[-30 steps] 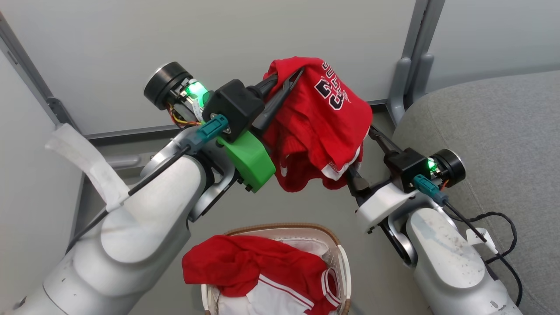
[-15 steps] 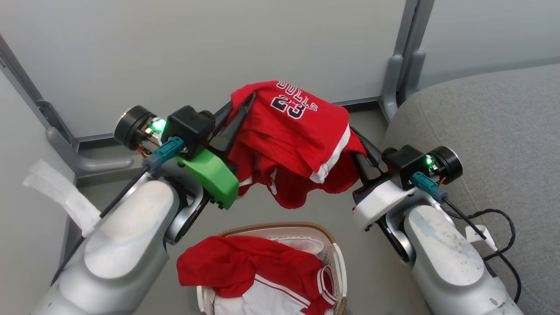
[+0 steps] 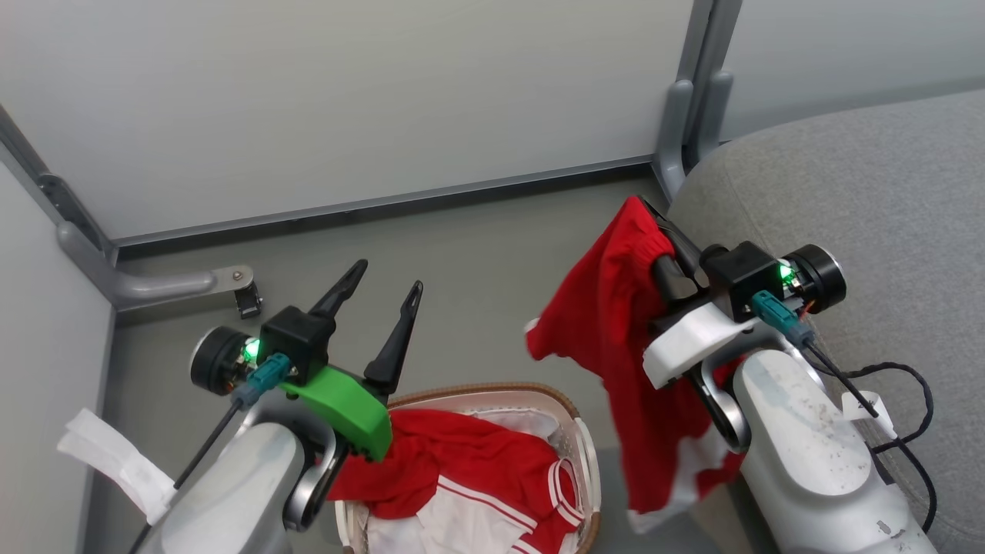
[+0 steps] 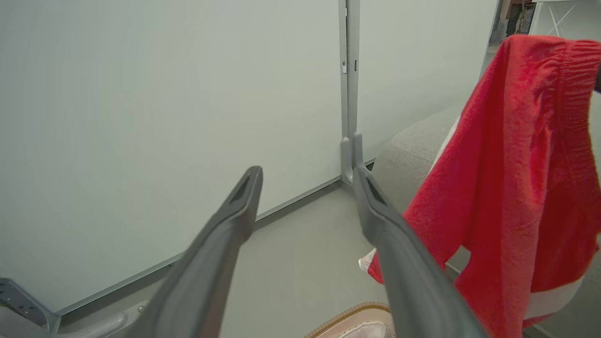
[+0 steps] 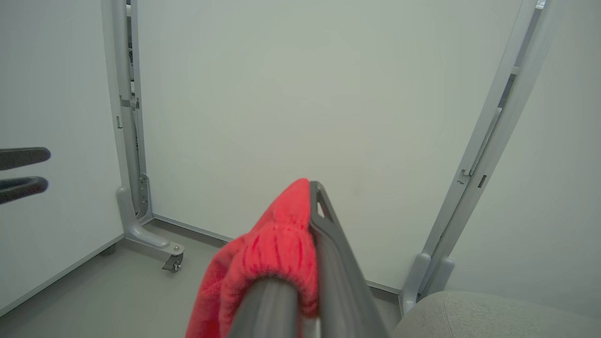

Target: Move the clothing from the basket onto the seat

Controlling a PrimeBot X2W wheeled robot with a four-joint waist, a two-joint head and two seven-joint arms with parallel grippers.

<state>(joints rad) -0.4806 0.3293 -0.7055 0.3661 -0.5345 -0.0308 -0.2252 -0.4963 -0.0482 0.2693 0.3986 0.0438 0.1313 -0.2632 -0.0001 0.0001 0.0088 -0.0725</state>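
A red garment (image 3: 612, 331) with white trim hangs from my right gripper (image 3: 649, 214), which is shut on its waistband just left of the grey seat (image 3: 862, 192). The garment's "23" print is hidden. In the right wrist view the red fabric (image 5: 274, 244) wraps one finger of the right gripper (image 5: 309, 193). My left gripper (image 3: 382, 286) is open and empty above the basket (image 3: 571, 415), which holds more red clothing (image 3: 469, 465) with white stripes. The left wrist view shows the left gripper (image 4: 306, 176) spread wide, with the hanging garment (image 4: 516, 164) to its right.
Pale partition panels on grey posts (image 3: 677, 115) close off the back and left. A caster foot (image 3: 231, 281) juts onto the grey floor. A black cable (image 3: 900, 385) lies on the seat's edge beside my right forearm.
My left gripper let go of the garment and dropped down-left over the basket. The garment now hangs from the right gripper alone, nearer the seat. The camera has also shifted.
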